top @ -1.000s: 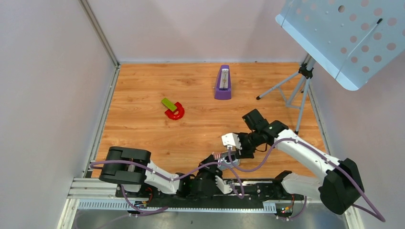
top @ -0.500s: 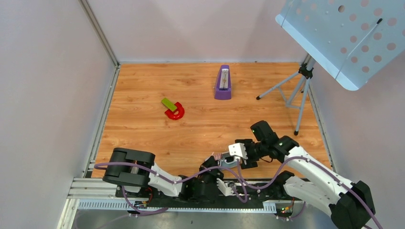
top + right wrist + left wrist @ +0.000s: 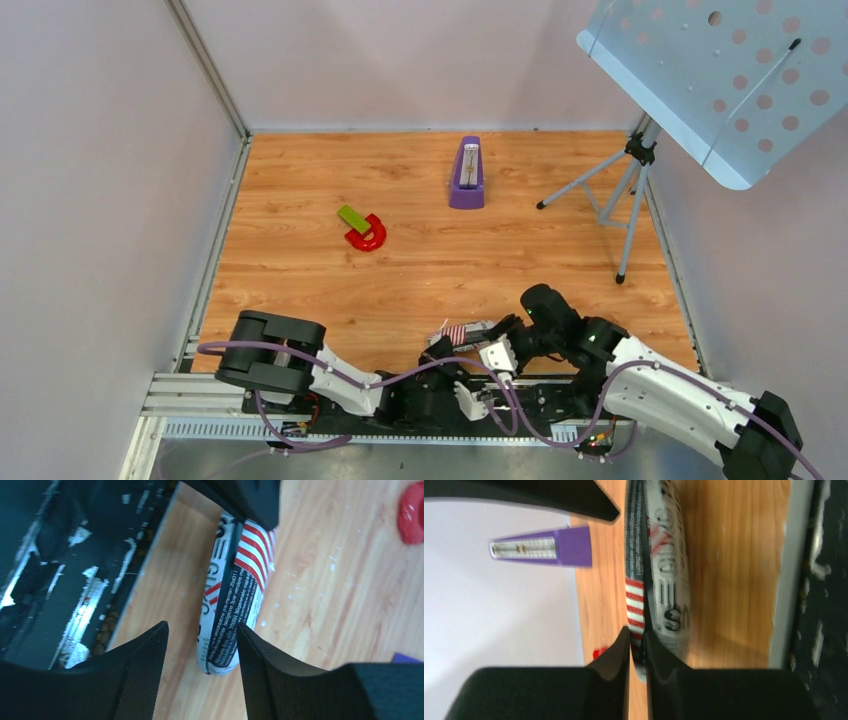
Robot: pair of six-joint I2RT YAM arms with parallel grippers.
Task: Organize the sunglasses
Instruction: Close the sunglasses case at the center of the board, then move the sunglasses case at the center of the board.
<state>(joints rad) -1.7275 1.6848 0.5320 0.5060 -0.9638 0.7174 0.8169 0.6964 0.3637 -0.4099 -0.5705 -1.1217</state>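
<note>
The white-framed sunglasses are not in view in any frame. The stars-and-stripes oblong case (image 3: 466, 332) lies at the near table edge. It also shows in the left wrist view (image 3: 659, 570) and the right wrist view (image 3: 235, 600). My left gripper (image 3: 441, 346) (image 3: 637, 636) is shut on the case's striped edge at its near end. My right gripper (image 3: 499, 351) (image 3: 201, 626) is open at the case's other end. Its fingers (image 3: 135, 675) stand on either side of the case's rounded tip, apart from it.
A purple metronome (image 3: 467, 176) stands at the back middle. A red horseshoe magnet (image 3: 366, 236) with a green block (image 3: 351, 216) lies left of centre. A tripod (image 3: 626, 195) holding a perforated pale panel (image 3: 720, 70) stands at the right. The black base rail (image 3: 520, 405) runs just on the near side of the case.
My right arm has drawn back toward the near edge, bringing its open gripper down to the case's right end. My left gripper has stayed shut on the case.
</note>
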